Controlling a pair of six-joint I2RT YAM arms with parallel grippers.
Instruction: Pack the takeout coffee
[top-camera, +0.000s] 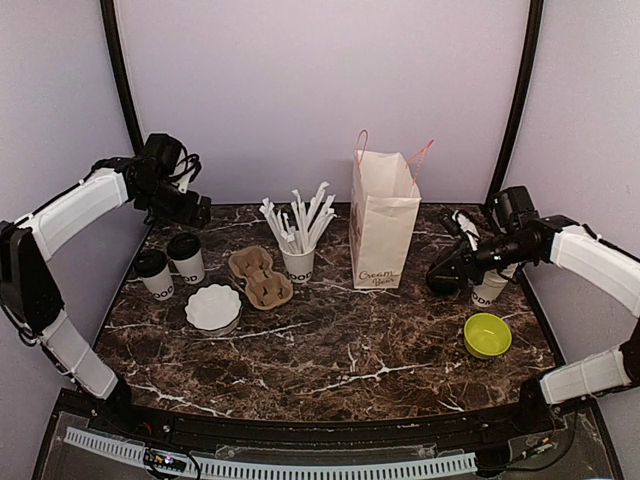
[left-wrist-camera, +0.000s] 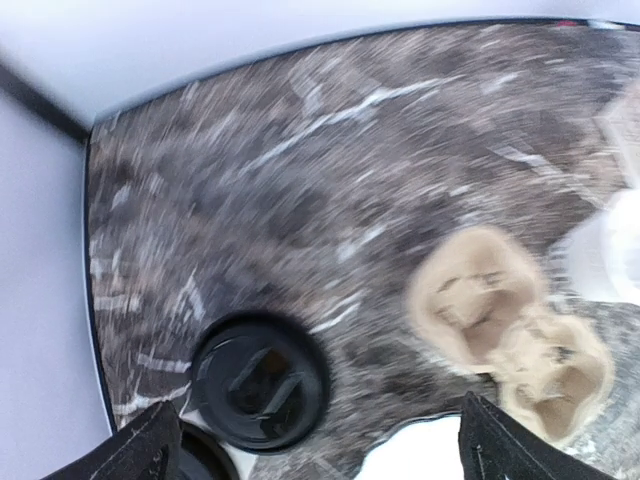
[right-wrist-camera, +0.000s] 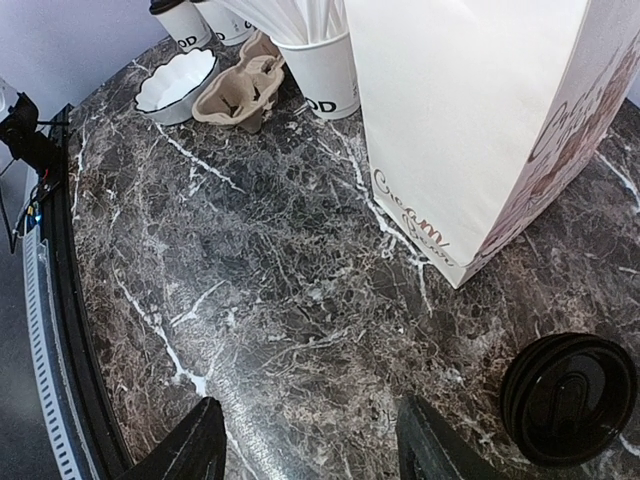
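Two takeout coffee cups, white with black lids, stand side by side at the table's left: one (top-camera: 152, 272) nearer the edge and one (top-camera: 186, 257) just right of it. My left gripper (top-camera: 194, 212) hovers above and behind them, open and empty. Its blurred wrist view looks down on one lid (left-wrist-camera: 260, 380), with the other lid (left-wrist-camera: 205, 460) at the bottom edge, and the left gripper (left-wrist-camera: 320, 452) has nothing between its fingers. My right gripper (top-camera: 443, 274) hangs well above bare marble right of the paper bag (top-camera: 383, 225). In its own view the right gripper (right-wrist-camera: 315, 445) is open and empty.
A cardboard cup carrier (top-camera: 260, 277) lies beside a white scalloped dish (top-camera: 213, 307). A cup of wrapped straws (top-camera: 298, 262) stands left of the bag. On the right are lidless white cups (top-camera: 490, 288), a green bowl (top-camera: 487, 335) and stacked black lids (right-wrist-camera: 568, 397).
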